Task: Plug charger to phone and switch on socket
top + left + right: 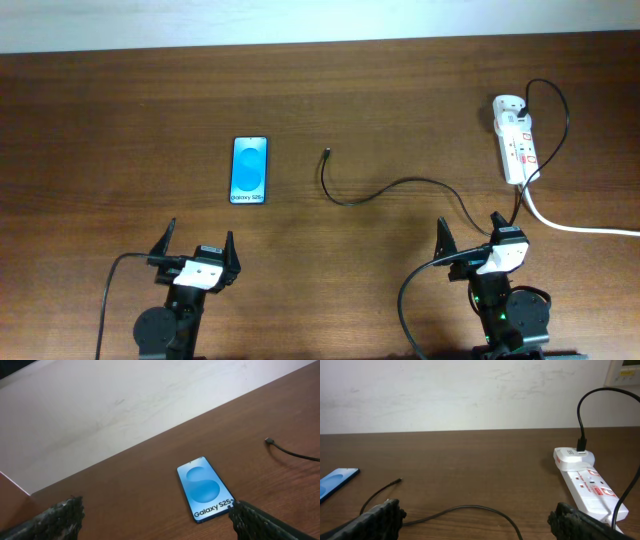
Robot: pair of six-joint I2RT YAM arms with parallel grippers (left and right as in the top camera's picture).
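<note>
- A slim rectangular smartphone (pixel 250 170) with a bright blue screen and dark bezel lies flat, screen up, on the brown wooden table (pixel 120 110). Its "Galaxy" text is at the near end.
- The long thin black charger cable (pixel 400 186) lies to the right of the smartphone. Its small plug tip (pixel 327 152) is near the smartphone's far right corner and does not touch it. From the tip the cable curls and runs off rightward.
- The elongated white power strip (pixel 514 140) with red switches lies well to the right of the smartphone. A black plug (pixel 505 101) is seated in its far end, and a thick white cord (pixel 585 228) runs farther right.
- The left gripper (pixel 197 245) sits just nearer than the smartphone and slightly to its left. Its fingers are spread wide and hold nothing.
- The right gripper (pixel 470 235) sits nearer than the smartphone and well to its right. Its fingers are also spread wide and empty, and the charger cable lies untouched on the table before them.
</note>
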